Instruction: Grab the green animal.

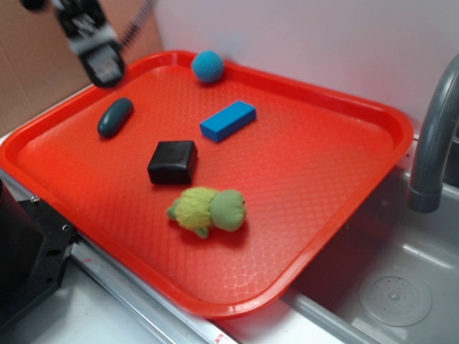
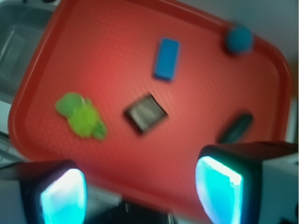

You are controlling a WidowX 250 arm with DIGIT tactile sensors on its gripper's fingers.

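The green animal is a fuzzy yellow-green plush with a darker green head, lying on the red tray near its front edge. In the wrist view the green animal shows at the left, blurred. My gripper hangs high over the tray's back left corner, far from the toy. From the wrist, the gripper stands open with nothing between its cyan-lit fingers.
On the tray also lie a black block, a blue block, a dark teal oval pebble and a blue knitted ball. A grey faucet and a sink basin stand at the right.
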